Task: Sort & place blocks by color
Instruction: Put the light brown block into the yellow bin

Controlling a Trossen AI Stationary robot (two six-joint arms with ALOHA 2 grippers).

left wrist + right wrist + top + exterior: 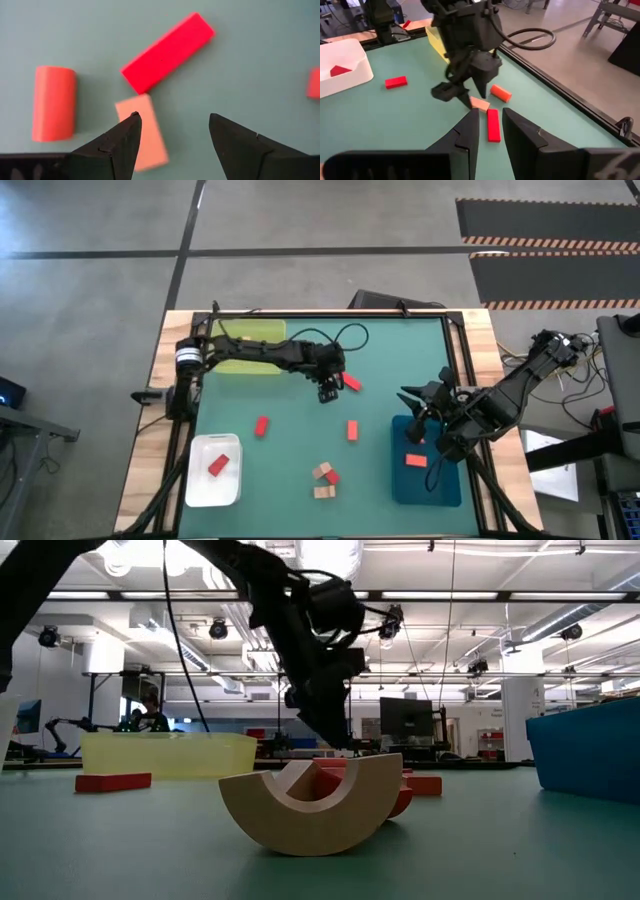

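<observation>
Green mat on a wood-edged table [150, 445], warehouse floor around it. Left gripper [172, 132] hangs low near mat centre, jaws wide and empty, straddling one end of a salmon block [142, 131] lying flat. Touching that block's far end is a red bar [167, 52]; an orange cylinder [54, 102] lies just beside, apart. Judgement: small wooden pieces, light, stiff, smooth-faced, so they may skid or twist if pinched off-centre; best grip is across the salmon block's two long flat sides at mid-length, watching not to nudge the red bar. Farther out: more red blocks [261, 425] scattered on the mat, a tan cluster [323, 477] toward the front edge, one red piece in the white tray [195, 485], yellow-green tray [250, 330] at the back. Right gripper [489, 131] waits over the blue tray [400, 485], fingers narrowly apart, holding nothing; an orange piece [416, 460] sits in that tray.
</observation>
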